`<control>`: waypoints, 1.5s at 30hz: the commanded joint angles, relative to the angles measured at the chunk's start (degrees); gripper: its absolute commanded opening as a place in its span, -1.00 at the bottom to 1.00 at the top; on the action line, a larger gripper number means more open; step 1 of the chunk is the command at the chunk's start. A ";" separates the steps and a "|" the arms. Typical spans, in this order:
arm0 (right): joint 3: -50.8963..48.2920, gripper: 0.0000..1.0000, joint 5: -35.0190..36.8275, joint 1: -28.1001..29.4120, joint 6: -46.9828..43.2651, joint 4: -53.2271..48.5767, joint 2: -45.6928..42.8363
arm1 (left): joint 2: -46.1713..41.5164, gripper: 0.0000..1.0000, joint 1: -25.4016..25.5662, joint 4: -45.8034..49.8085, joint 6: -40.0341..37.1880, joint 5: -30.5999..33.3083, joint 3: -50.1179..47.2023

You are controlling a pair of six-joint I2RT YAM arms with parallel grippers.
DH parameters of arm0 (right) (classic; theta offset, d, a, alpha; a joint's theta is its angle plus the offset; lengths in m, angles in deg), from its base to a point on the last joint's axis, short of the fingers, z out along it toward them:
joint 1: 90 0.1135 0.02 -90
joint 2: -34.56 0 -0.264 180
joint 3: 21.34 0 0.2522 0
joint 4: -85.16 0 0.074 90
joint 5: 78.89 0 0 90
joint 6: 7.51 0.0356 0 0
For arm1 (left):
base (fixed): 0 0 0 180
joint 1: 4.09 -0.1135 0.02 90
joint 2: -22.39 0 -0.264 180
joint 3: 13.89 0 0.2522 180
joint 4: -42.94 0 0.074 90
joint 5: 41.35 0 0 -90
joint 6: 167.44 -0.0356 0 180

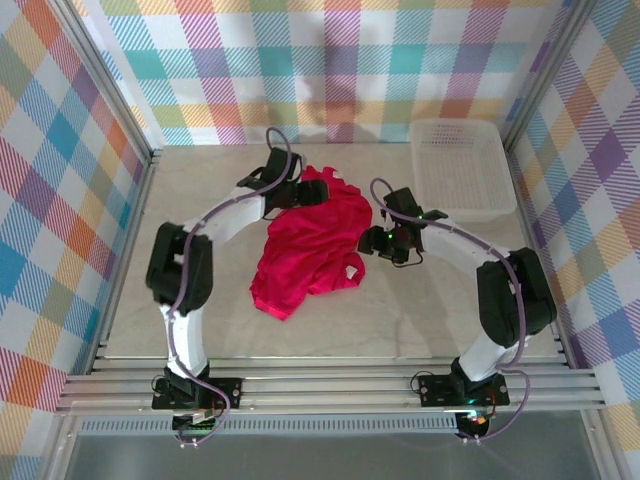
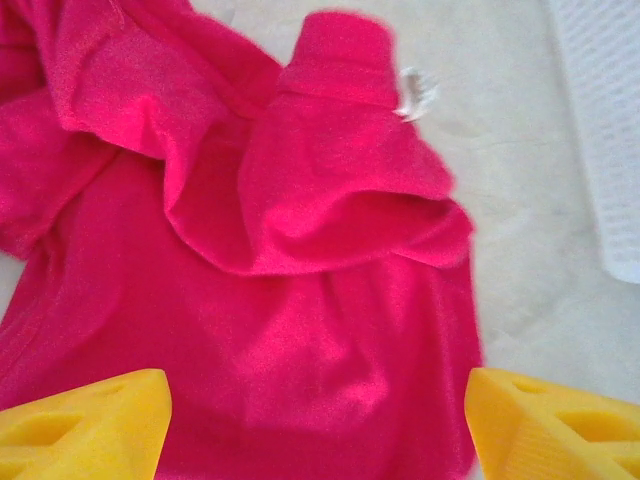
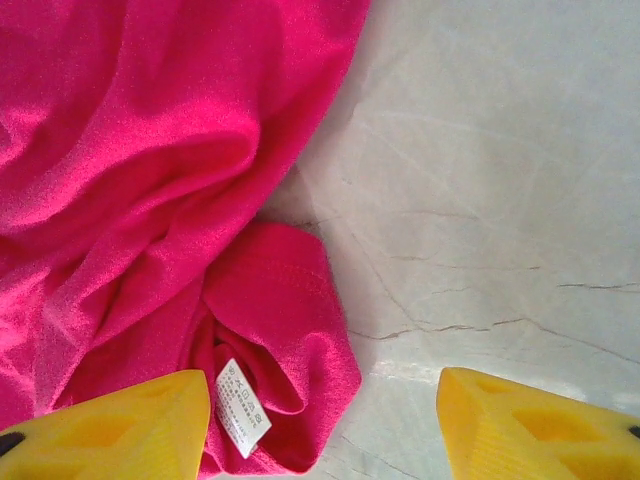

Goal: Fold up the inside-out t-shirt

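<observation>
Because the inside-out t-shirt (image 1: 305, 250) is limp, light knit lying crumpled on the table (image 1: 400, 320), it will likely sag and bunch wherever it is lifted. A seamed edge, such as a hem, sleeve or collar, looks the surest hold.

It lies between the two grippers. It spreads beneath and ahead of the left gripper (image 2: 318, 392), whose yellow fingers stand wide apart with nothing pinched. The right gripper (image 3: 322, 385) is likewise spread and empty, one finger over cloth and the other over bare table.

The right wrist view gives a printed white tag (image 3: 243, 408) just beside that finger. The left wrist view gives a raised fold and the white mesh basket (image 2: 610, 130) off to the side. The overhead view gives the heap's whole outline.
</observation>
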 commanded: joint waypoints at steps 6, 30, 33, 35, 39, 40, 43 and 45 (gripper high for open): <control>-6.47 0.31 -6.83 3.94 3.23 6.66 -1.57 | 14.93 0.57 0.21 4.89 1.12 -1.44 15.85; -2.03 -1.00 7.30 -9.16 -5.81 -16.24 -23.60 | -10.82 -1.00 -19.37 14.24 3.96 5.82 8.28; -4.22 -1.00 5.65 -11.12 -5.89 -16.40 -26.58 | -10.85 -1.00 -19.47 14.10 3.77 5.95 7.47; -5.14 -1.00 2.98 -11.15 -5.00 -15.39 -26.03 | -9.62 -1.00 -19.47 13.87 4.30 4.71 7.47; -5.79 -1.00 -4.71 -10.70 -2.86 -11.96 -23.26 | -5.89 -1.00 -19.12 13.79 4.80 2.10 8.47; -5.42 -1.00 -5.40 -10.41 -2.65 -11.65 -22.65 | -4.89 -1.00 -18.99 14.62 4.25 1.73 9.48; -3.30 -1.00 -4.45 -9.92 -3.04 -12.48 -21.54 | -2.18 -1.00 -18.38 18.57 2.19 1.53 13.50; -1.14 -1.00 -2.17 -9.86 -4.33 -14.32 -21.51 | -3.01 -1.00 -18.20 19.44 1.95 0.92 13.76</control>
